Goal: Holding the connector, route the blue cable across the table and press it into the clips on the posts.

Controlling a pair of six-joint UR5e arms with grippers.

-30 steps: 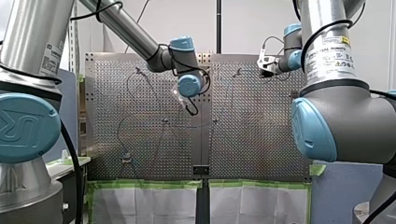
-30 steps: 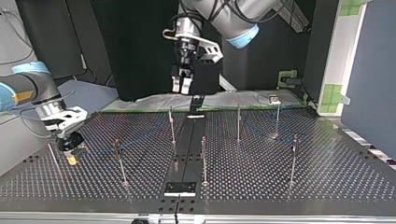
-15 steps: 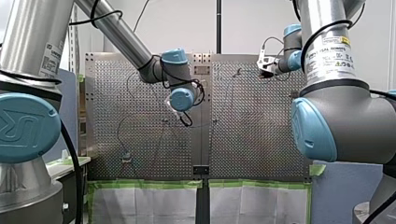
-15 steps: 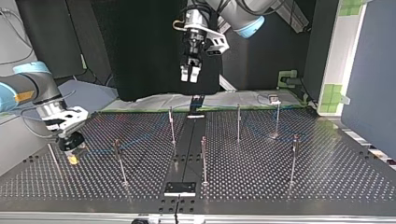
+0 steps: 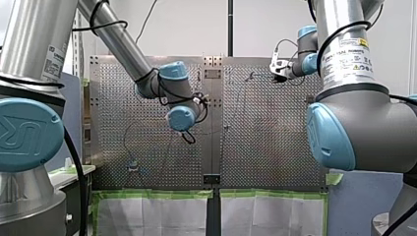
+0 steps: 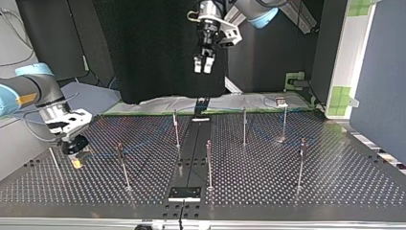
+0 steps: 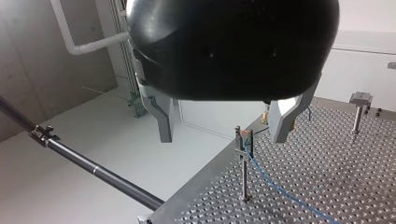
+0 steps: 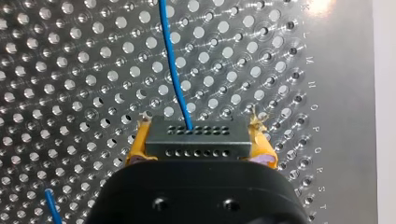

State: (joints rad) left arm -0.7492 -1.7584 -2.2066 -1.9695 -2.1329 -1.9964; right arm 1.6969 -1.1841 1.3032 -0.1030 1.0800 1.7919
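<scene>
In the right wrist view my right gripper (image 8: 198, 150) has its yellow pads (image 8: 137, 147) shut on the dark connector block (image 8: 195, 134). The blue cable (image 8: 172, 65) runs from the block ahead over the perforated plate. At the top view's left this gripper (image 6: 73, 148) hangs low over the table. My left gripper (image 6: 203, 64) is high above the table's far edge, open and holding nothing. Its own view shows the fingers (image 7: 164, 127) wide apart around empty air, and the blue cable (image 7: 280, 189) seated in a clip on a post (image 7: 243, 163) below.
Several thin posts stand on the table, among them one (image 6: 176, 128) by the centre seam, one (image 6: 244, 125) to its right and one (image 6: 123, 165) nearer my right gripper. A small block (image 6: 281, 101) sits at the far edge. A dark plate (image 6: 184, 193) lies at the front.
My left arm has lowered, its gripper moving down and toward the top view's right. My right gripper has barely shifted, still on the connector.
</scene>
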